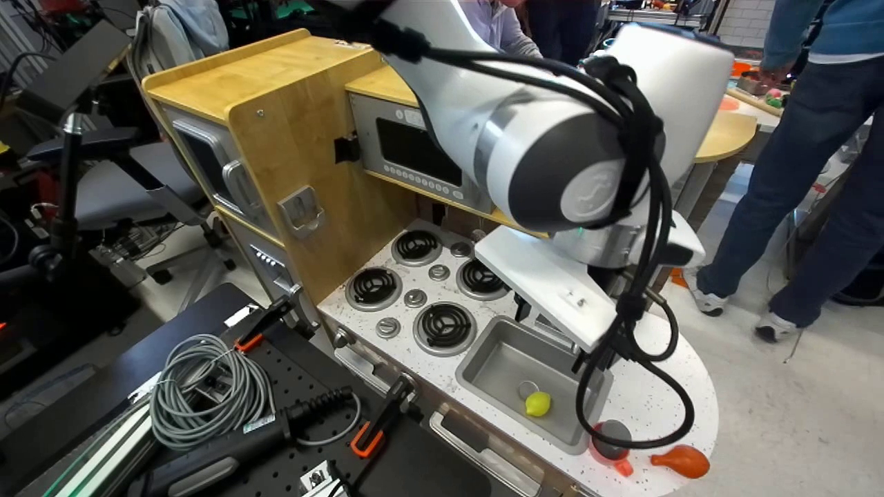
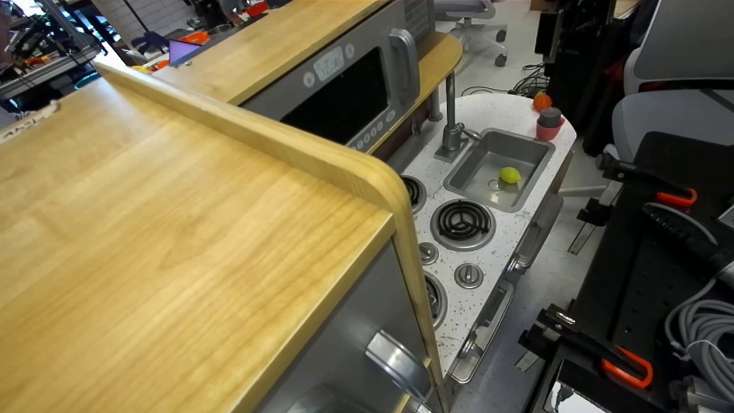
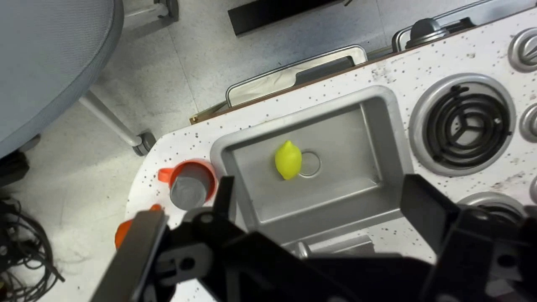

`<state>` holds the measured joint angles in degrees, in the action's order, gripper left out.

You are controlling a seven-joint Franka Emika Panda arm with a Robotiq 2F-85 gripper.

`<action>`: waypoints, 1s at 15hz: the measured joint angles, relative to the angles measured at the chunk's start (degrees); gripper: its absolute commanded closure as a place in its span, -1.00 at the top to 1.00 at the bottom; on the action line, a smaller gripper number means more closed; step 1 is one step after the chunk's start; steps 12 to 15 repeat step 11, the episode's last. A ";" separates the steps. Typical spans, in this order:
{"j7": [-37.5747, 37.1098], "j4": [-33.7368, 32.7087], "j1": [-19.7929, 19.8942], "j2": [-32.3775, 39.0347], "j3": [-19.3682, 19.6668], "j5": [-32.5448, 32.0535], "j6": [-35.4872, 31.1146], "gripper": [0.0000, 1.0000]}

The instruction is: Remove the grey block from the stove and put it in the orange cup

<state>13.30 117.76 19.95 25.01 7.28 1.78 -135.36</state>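
Observation:
The grey block point(image 1: 611, 440) stands inside the orange cup point(image 1: 623, 468), its top showing above the rim. The block point(image 2: 549, 117) and cup point(image 2: 547, 133) also show in the other exterior view. In the wrist view the block point(image 3: 191, 193) leans in the cup point(image 3: 165, 174) at the left, beside the sink. The white stove panel point(image 1: 404, 348) has black burners; I see no block on its visible parts. It shows at the right of the wrist view point(image 3: 503, 177). My gripper point(image 3: 319, 186) is open and empty above the sink, apart from the cup; the arm partly hides it in an exterior view point(image 1: 550, 336).
The grey sink point(image 3: 340, 147) holds a yellow lemon point(image 3: 288, 160). An orange-red item point(image 1: 684, 460) lies beside the cup near the counter's rounded end. The faucet point(image 2: 452, 135) stands behind the sink. A microwave point(image 1: 414, 148) and wooden cabinet point(image 1: 318, 131) rise around the stove.

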 measured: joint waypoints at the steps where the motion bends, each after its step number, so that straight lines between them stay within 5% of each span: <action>1: -0.01 2.11 -1.08 -2.72 0.14 -1.35 -0.99 1.00; 5: -0.18 9.13 -4.69 -11.68 0.76 -7.03 -4.77 1.00; 8: 2.25 12.79 -5.17 -16.02 0.42 -4.18 -2.90 1.00; 15: 3.00 14.13 -5.16 -17.19 0.42 -3.40 -2.76 1.00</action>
